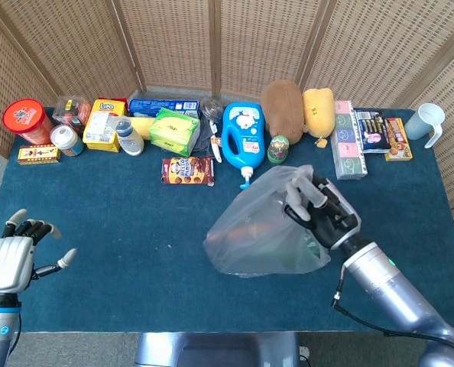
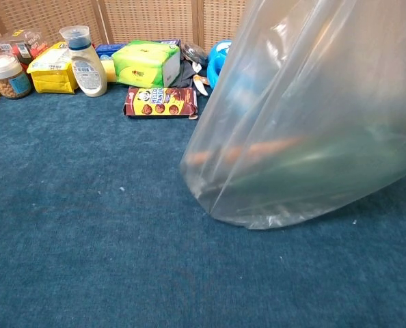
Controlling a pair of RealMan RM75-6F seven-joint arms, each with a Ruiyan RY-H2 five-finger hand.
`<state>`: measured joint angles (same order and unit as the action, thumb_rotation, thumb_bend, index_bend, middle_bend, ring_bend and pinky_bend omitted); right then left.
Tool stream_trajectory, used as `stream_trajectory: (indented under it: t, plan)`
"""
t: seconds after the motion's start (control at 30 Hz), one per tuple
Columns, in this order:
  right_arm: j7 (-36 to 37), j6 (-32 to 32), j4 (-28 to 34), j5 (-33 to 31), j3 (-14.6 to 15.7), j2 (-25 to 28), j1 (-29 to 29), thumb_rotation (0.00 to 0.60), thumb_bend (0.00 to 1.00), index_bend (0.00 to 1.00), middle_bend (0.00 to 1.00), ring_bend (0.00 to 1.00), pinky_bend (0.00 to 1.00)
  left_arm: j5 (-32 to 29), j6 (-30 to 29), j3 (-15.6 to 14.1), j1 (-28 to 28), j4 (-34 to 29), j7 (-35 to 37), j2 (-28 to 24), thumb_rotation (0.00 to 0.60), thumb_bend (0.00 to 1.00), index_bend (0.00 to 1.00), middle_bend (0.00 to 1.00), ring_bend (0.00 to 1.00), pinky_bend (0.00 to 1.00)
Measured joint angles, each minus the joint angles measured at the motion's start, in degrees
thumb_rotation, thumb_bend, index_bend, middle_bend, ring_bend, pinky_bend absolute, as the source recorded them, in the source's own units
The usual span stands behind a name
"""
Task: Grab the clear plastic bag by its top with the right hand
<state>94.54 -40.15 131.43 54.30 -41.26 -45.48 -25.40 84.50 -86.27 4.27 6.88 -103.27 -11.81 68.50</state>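
The clear plastic bag [image 1: 261, 225] hangs stretched taut at the table's middle right, with a brownish stick-like item and something green inside. My right hand [image 1: 322, 208] grips the bag's gathered top at its upper right corner. In the chest view the bag [image 2: 305, 130] fills the right half, its bottom close to the blue cloth; the right hand is out of that frame. My left hand [image 1: 14, 256] hovers open, fingers spread, at the table's near left corner, holding nothing.
Along the back stand a red canister [image 1: 26, 121], yellow box [image 1: 103, 122], green pack [image 1: 173, 130], blue bottle [image 1: 243, 138], plush toys [image 1: 299, 111], boxes [image 1: 348, 141] and a mug [image 1: 426, 122]. A biscuit box [image 1: 187, 170] lies just behind the bag.
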Motion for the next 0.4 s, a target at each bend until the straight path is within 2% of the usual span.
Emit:
stream_trajectory:
  t: [0.27, 0.4]
  plan:
    - [5.9, 0.3, 0.5, 2.2, -6.5, 2.4, 4.2, 0.591, 0.46, 0.62, 0.73, 0.88, 1.0, 0.2, -0.7, -0.6, -0.7, -0.5, -0.4, -0.3, 0.026, 0.17, 0.47, 0.43, 0.31, 0.1]
    - [7.6, 1.0, 0.4, 3.2, -8.2, 3.1, 5.4, 0.59, 0.46, 0.62, 0.73, 0.88, 1.0, 0.2, -0.9, -0.6, -0.9, -0.7, -0.7, -0.2, 0.023, 0.17, 0.47, 0.43, 0.31, 0.1]
